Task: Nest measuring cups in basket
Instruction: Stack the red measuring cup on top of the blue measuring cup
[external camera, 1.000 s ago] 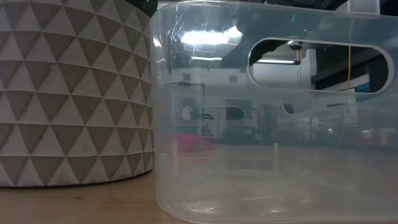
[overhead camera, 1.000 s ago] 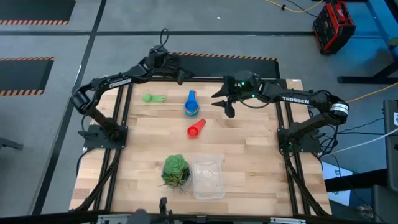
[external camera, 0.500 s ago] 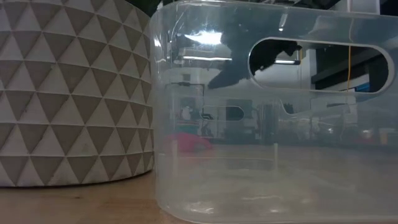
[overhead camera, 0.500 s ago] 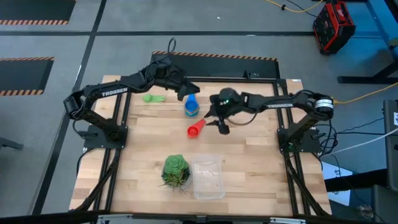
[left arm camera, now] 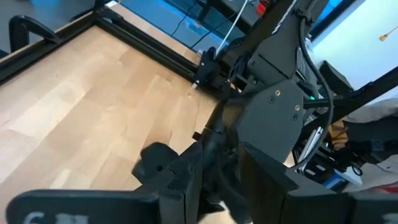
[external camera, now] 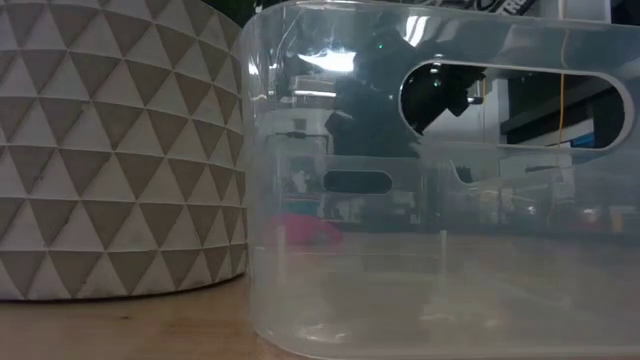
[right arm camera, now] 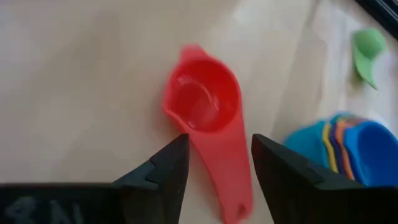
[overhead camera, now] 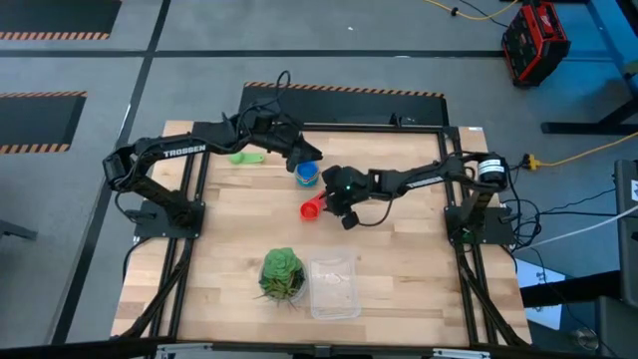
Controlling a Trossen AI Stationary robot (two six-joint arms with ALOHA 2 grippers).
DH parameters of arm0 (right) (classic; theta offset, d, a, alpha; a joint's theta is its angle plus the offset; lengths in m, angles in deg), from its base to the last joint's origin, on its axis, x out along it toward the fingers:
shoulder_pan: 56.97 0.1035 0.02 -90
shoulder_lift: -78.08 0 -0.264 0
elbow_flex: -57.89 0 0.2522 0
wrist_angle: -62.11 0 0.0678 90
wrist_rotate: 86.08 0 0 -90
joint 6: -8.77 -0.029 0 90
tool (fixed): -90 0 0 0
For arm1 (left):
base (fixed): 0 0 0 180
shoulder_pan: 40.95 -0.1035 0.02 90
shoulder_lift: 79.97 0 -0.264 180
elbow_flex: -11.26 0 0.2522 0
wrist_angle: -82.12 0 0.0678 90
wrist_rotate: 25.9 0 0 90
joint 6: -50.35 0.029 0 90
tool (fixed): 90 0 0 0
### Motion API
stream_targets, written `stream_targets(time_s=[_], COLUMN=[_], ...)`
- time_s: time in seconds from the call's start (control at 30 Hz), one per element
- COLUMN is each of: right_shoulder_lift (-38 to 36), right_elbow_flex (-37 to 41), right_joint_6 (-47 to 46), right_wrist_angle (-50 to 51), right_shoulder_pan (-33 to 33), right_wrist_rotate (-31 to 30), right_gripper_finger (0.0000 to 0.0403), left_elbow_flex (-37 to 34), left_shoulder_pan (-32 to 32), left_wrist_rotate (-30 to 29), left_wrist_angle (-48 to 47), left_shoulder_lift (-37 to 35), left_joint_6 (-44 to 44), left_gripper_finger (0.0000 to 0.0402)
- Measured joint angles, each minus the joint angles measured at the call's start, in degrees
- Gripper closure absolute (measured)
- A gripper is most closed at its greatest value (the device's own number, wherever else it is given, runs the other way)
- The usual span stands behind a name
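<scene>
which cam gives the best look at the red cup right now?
Right wrist view: the red measuring cup fills the frame, bowl up, its handle between the open right gripper fingers. High view shows it small beside that gripper. Low view gives a red blur through the basket. Left wrist view doesn't show it.

Wooden table (overhead camera: pixel 399 249) on grey concrete floor (overhead camera: pixel 80 199). Hazard-striped tape (overhead camera: pixel 55 36) at 10 and 12 o'clock. Red-black case (overhead camera: pixel 535 42) at 1 o'clock, blue frame (overhead camera: pixel 608 60) beside it. Yellow cable (overhead camera: pixel 588 155) at 3 o'clock.
</scene>
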Motion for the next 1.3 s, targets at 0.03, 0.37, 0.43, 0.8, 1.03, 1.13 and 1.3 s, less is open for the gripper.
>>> stream_targets(time_s=[0.03, 0.37, 0.43, 0.8, 1.03, 1.13, 1.3], right_shoulder_lift=[0.4, 3.8, 4.1, 4.3, 5.1, 6.9, 9.4], right_elbow_flex=[0.0, 0.0, 0.0, 0.0, 0.0, 0.0, 0.0], right_joint_6=[0.4, 6.7, 7.2, 9.2, 10.0, 11.5, 13.6], right_wrist_angle=[-0.1, -3.4, -4.2, -3.8, -5.2, -7.2, -11.6], right_shoulder_pan=[0.2, 1.7, 1.9, 1.9, 1.9, 1.9, 1.9], right_wrist_rotate=[-1.4, -7.7, -11.2, -12.1, -12.1, -12.6, -16.6], right_gripper_finger=[0.0227, 0.0234, 0.0234, 0.0234, 0.0234, 0.0234, 0.0234], left_elbow_flex=[0.0, 0.0, 0.0, 0.0, 0.0, 0.0, 0.0], left_shoulder_pan=[0.0, 0.0, 0.0, 0.0, 0.0, 0.0, 0.0], left_wrist_rotate=[0.0, 0.1, 0.2, 0.3, 0.3, 0.2, 0.2], left_wrist_angle=[-0.2, -0.4, -0.4, -0.8, -0.8, -1.0, -2.2], left_shoulder_lift=[0.0, 0.0, 0.0, 0.0, 0.1, 0.1, 0.1], left_joint_6=[0.0, 0.1, 0.1, 1.4, 1.5, 1.5, 1.5], left_gripper_finger=[0.0303, 0.0303, 0.0303, 0.0303, 0.0303, 0.0303, 0.0303])
